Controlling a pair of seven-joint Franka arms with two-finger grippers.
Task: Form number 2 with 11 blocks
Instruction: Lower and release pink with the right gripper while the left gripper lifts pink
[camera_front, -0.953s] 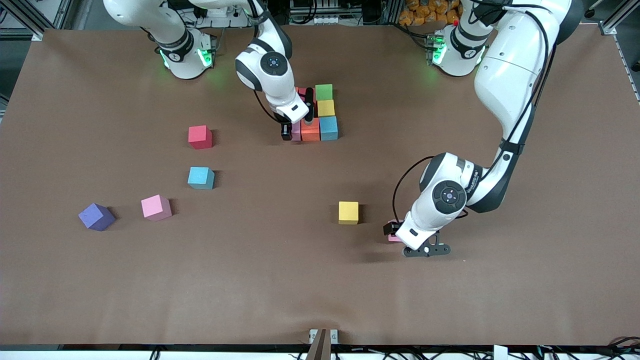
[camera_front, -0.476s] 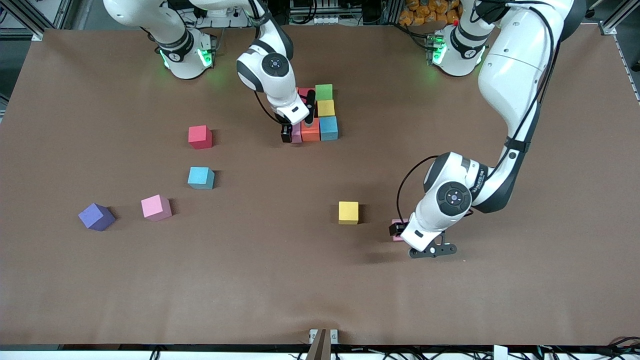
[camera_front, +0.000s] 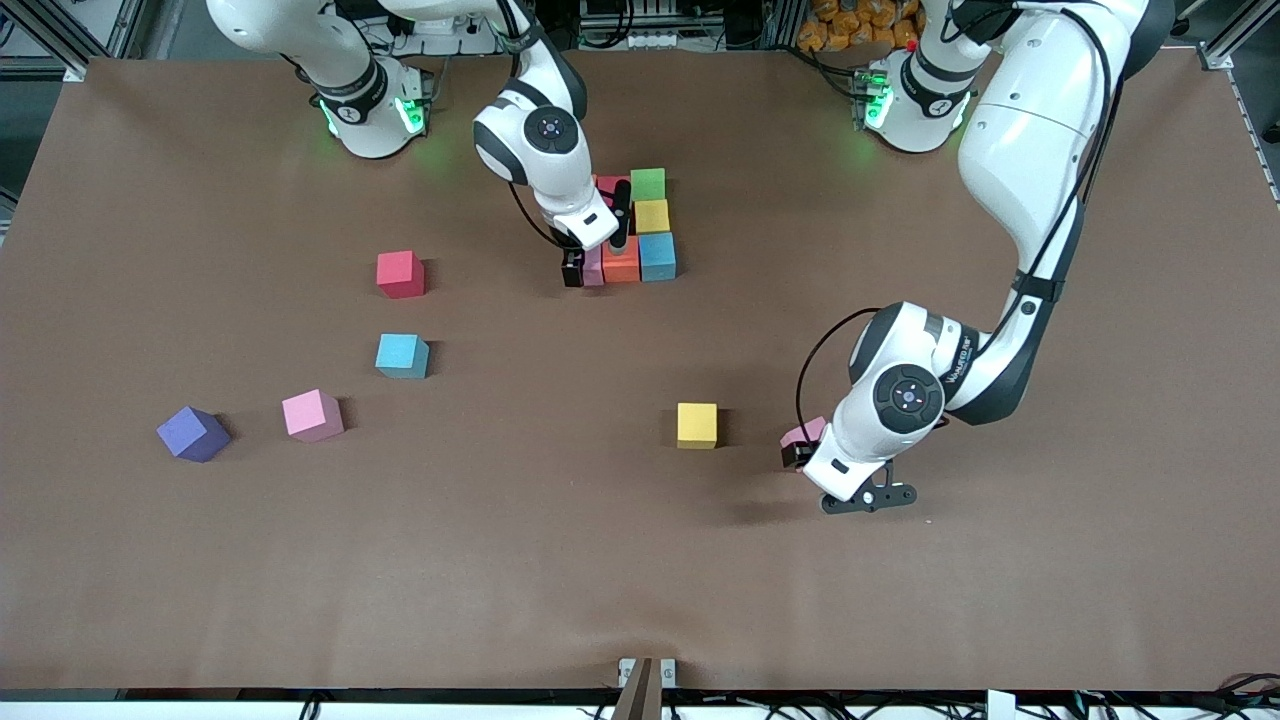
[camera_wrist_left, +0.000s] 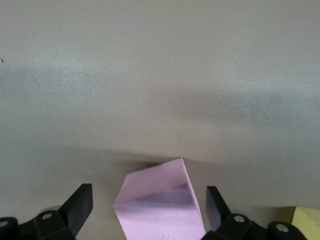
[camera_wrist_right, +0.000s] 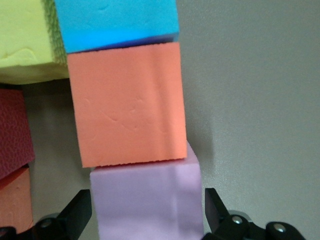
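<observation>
Right gripper (camera_front: 597, 262): fingers standing apart, flanking a matte foam pink cube (camera_wrist_right: 147, 202) that is touching the orange cube (camera_wrist_right: 127, 102) in the number 2 (camera_front: 640, 232).
Left gripper (camera_front: 812, 462): fingers spread, straddling another pink cube (camera_wrist_left: 161, 202) beside the yellow cube (camera_front: 697, 425).
Table (camera_front: 560, 540): brown, matte.

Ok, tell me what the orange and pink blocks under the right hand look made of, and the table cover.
Orange block: probably foam, matte, with faint creases and a fine pitted surface. Pink block: the same matte, foam-like look, its edges slightly soft. Table cover: a brown, dull sheet without shine, perhaps paper or felt; the material cannot be told for sure.
</observation>
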